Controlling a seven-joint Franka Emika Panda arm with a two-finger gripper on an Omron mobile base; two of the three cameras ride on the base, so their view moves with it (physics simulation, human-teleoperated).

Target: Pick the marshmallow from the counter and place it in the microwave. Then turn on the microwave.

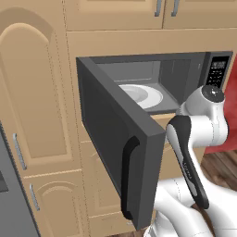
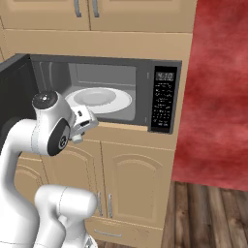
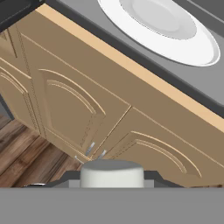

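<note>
1 microwave open, 1 plate, 1 marshmallow

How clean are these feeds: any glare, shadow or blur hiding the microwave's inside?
Left base view: flat, even light, no glare; the open door blocks part of the microwave. Right base view: soft shading in the cavity, plate readable, panel text too small. Hand view: tilted, sharp; marshmallow large at the bottom.

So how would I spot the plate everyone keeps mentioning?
Find the dark grey microwave built into the tan cabinets, its door swung wide open. On its grey floor lies the white round plate, the only pale, shallow dish in that dark cavity.
</note>
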